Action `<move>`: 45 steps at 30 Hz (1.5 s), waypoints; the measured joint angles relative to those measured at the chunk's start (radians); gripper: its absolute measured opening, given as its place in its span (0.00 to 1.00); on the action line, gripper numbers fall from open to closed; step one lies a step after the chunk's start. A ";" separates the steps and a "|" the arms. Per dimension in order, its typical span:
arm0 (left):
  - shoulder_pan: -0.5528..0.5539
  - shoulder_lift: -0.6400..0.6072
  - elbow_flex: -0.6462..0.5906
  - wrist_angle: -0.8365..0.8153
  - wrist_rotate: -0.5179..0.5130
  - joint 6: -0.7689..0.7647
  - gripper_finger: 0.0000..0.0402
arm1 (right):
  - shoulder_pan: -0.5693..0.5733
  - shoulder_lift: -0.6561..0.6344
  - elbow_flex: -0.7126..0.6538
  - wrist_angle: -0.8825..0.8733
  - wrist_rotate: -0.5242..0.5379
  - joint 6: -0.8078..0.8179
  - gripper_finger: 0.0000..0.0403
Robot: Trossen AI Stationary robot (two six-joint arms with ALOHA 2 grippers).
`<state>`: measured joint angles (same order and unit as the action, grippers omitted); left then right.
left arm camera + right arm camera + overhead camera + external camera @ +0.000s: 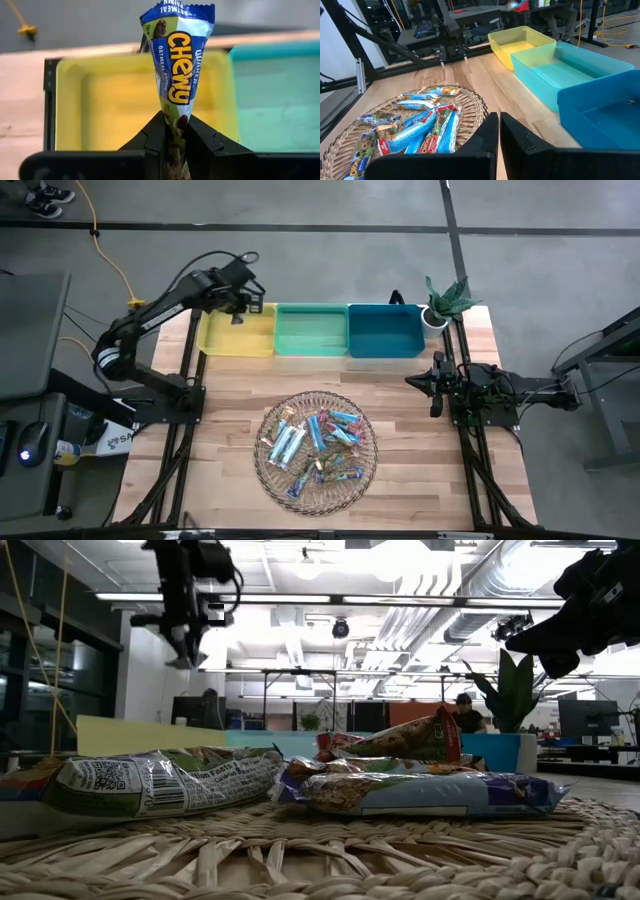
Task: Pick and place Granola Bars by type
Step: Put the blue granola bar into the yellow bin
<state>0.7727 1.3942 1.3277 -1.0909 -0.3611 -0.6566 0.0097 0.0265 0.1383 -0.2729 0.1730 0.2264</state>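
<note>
My left gripper [176, 131] hovers over the yellow bin [238, 332] at the table's far left, shut on one granola bar [177, 60] with a blue, white and green "Chewy" wrapper. In the low view the left gripper [185, 635] is high above the table. The other granola bars [315, 445], light blue-white, teal-pink and brown-silver, lie flat in a heap on the round wicker tray [268, 480]. My right gripper [435, 383] waits at the table's right side, shut and holding nothing; its fingers [490, 132] point toward the tray. My left gripper pinches the bar between its two fingers [156, 135] at one end of the wrapper [176, 117]. The fingers come from above, pointing down. The bar is lifted clear and sticks out sideways from the fingers, its crimped free end [180, 10] over the yellow bin.
A green bin [311, 330] and a blue bin [385, 330] stand right of the yellow one along the far edge. A potted plant [445, 302] sits at the far right corner. Bare wood lies between the bins and the tray [470, 100].
</note>
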 joint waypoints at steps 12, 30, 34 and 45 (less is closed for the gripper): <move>0.000 0.142 0.000 -0.006 0.007 0.004 0.13 | 0.000 0.000 0.000 0.000 0.000 0.000 0.00; 0.000 0.143 -0.212 0.273 0.060 0.028 0.14 | 0.000 0.000 0.000 0.000 0.000 0.000 0.00; 0.000 0.143 -0.272 0.363 0.070 0.024 0.14 | 0.000 0.000 0.000 0.000 0.000 0.000 0.00; 0.000 0.246 -0.298 0.417 0.089 0.028 0.14 | 0.000 0.000 0.000 0.000 0.000 0.000 0.00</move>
<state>0.7723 1.6402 1.0298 -0.6735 -0.2722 -0.6281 0.0094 0.0265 0.1385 -0.2729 0.1726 0.2264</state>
